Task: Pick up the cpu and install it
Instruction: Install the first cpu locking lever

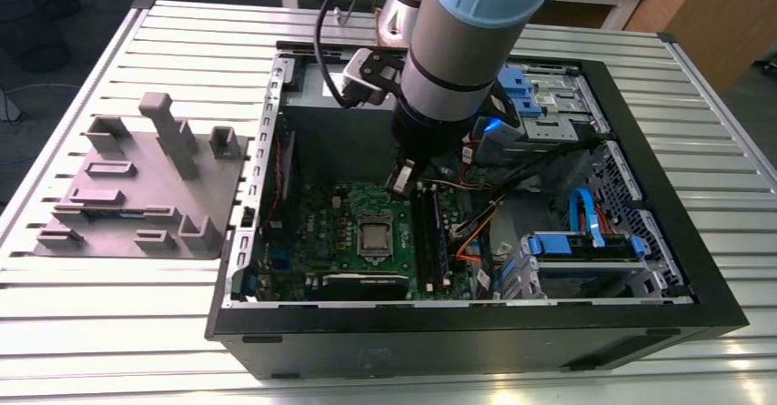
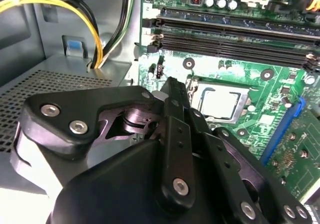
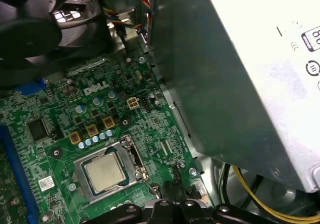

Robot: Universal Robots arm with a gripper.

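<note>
The cpu (image 1: 374,234) lies flat in its socket on the green motherboard (image 1: 327,241) inside the open computer case; its silvery top shows in both wrist views (image 2: 219,103) (image 3: 105,170). My gripper (image 1: 402,185) hangs just above the board, a short way beyond the socket toward the back of the case. Its black fingers (image 2: 172,89) stand together with nothing between them, and their tip (image 3: 169,188) hovers beside the socket's edge.
A grey holder block (image 1: 146,187) with upright posts sits on the slatted table at the exterior view's left. Black memory sticks (image 1: 428,232) run beside the socket. The power supply box (image 3: 240,84), a fan (image 3: 40,24), yellow cables (image 2: 60,4) and blue drive brackets (image 1: 583,246) crowd the case.
</note>
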